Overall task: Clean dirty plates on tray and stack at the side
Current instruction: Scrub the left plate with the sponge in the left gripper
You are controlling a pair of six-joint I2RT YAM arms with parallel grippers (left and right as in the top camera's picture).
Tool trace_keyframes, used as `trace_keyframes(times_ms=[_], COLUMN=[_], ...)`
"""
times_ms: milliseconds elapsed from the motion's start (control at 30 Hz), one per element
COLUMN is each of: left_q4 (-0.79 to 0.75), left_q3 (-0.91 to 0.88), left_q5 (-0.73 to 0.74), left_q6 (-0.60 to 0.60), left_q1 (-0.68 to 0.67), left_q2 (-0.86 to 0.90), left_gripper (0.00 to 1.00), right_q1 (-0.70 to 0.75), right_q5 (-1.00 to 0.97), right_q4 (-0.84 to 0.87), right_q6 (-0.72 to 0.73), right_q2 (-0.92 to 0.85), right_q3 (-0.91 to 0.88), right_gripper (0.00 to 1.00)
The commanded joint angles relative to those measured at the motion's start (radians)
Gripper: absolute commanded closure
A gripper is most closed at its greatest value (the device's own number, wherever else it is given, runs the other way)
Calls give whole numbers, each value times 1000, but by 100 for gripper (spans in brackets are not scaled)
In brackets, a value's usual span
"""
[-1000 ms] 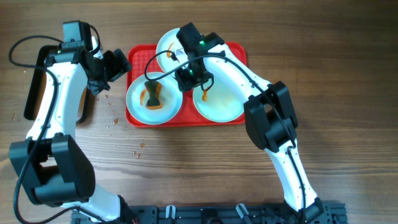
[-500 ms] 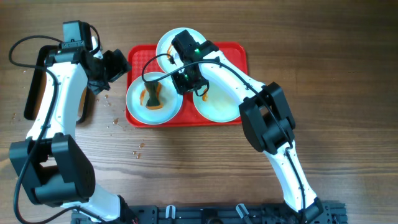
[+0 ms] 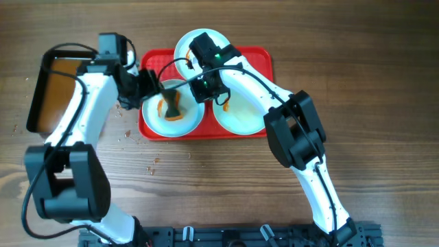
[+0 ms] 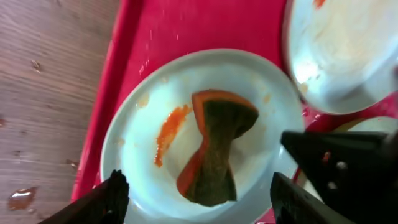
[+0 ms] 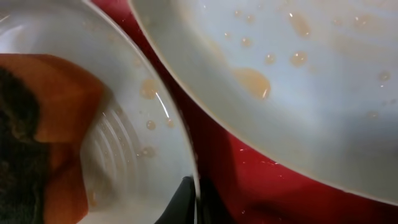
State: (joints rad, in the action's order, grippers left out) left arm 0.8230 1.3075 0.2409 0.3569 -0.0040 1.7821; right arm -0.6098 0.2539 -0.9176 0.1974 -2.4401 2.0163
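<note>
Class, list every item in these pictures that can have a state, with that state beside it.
left plate: dirty, orange smear, sponge on it
sponge: lying loose on left plate
back plate: on tray, partly under right arm
right plate: wet with orange-tinged drops
tray: holding all three plates
black pan: holding brownish water
left hand: open above left plate
right hand: shut on left plate's rim
</note>
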Motion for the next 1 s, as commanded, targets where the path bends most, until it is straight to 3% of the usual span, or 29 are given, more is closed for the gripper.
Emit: trace_keyframes(times_ms=[0,133,433,667,833,967], left_q4=[-27,-43,-80,-113,-113,-117], left_q3=[-45,-47,-47,-47,-47,-47], left_q5=[18,103,107,76,72,47], left_q6=[-13,-77,-81,-81,-89,-89], left_q1=[-2,-8,-57,-105,-106,-106], left_q2=[53,86,152,163,165,179], left_gripper=[30,34,37,51,72,74], right_q1=[0,0,0,0,0,0], right_q5=[-48,-47,-44,-44,-44,-44], right_q4=[-7,-13,-20,-22,-21,-22], right_q6=[-13,-13,-14,-14,-14,-14], right_q2=[-25,-25,-25,-25,-25,-25], right_q3=[-27,-27,-27,-27,-27,-27], right_gripper=[96,96,96,95,95,95])
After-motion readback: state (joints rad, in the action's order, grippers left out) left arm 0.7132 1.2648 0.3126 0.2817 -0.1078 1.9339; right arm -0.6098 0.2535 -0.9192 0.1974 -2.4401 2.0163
